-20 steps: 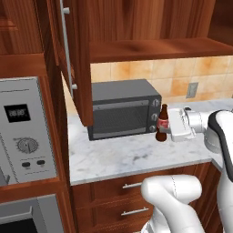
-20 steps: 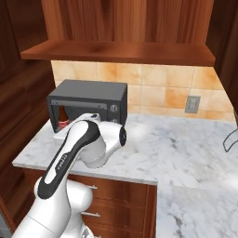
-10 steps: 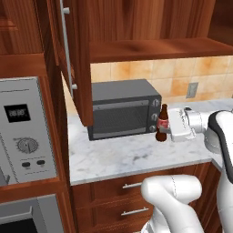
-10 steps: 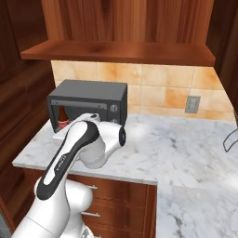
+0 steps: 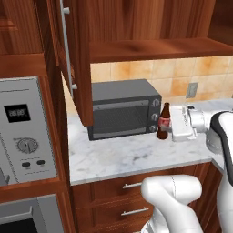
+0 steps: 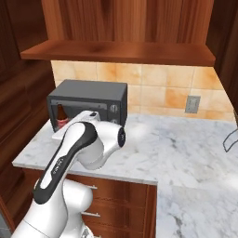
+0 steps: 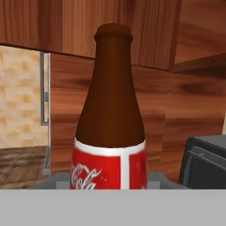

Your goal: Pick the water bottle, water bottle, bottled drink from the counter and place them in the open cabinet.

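The small slim brown glass bottle with a red label is seen upright, its base at the level of the white-grey veined marble tabletop; whether it rests there or is just lifted cannot be told. It is positioned just in front of the right end of a dark grey microwave oven. In the hand view the bottle is shown very close and centred, its narrow neck and rounded cap rising before reddish-brown wood panelling. In the right base view a small part of the bottle is visible past the white arm, against the microwave's front.

The gripper is brought against the bottle from the right, level with its label, and is clenched on it; the fingers show on both sides of the bottle in the hand view.

Above the microwave, the reddish-brown wooden wall cabinet is shown with its plain shelf exposed, and its door, fitted with a long silver bar handle, is swung open to the left. Below the tabletop, wooden drawers with silver bar handles are seen. A wall outlet is set in the tan tiled backsplash.
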Robot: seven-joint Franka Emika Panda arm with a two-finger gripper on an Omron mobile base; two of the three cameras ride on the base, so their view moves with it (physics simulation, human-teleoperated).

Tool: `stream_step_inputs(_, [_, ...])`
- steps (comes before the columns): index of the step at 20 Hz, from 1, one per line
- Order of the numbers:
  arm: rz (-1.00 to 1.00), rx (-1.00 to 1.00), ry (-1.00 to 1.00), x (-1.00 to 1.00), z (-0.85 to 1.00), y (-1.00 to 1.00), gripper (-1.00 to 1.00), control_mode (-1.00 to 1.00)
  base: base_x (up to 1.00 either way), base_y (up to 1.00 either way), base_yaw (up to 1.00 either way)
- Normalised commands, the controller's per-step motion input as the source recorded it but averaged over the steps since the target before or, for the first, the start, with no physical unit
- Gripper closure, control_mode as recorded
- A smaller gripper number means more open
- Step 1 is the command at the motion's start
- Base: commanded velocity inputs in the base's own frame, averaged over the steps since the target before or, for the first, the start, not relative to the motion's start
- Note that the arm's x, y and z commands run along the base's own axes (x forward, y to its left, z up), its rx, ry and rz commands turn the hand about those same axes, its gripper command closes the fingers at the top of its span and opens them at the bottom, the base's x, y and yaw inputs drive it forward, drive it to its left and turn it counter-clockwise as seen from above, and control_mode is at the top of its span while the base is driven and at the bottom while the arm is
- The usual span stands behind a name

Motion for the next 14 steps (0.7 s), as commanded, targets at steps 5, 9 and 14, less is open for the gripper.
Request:
stream_step_inputs(5, [-0.21, -0.06, -0.01, -0.20, 0.50, 0.04, 1.00, -1.00, 0.00, 0.00, 0.00])
stream_step_inputs(9, [-0.23, -0.03, 0.11, -0.17, 0.53, 0.00, 1.00, -1.00, 0.00, 0.00, 0.00])
stream_step_inputs(14, [-0.11, 0.00, 0.09, -0.26, 0.52, -0.01, 1.00, -1.00, 0.00, 0.00, 0.00])
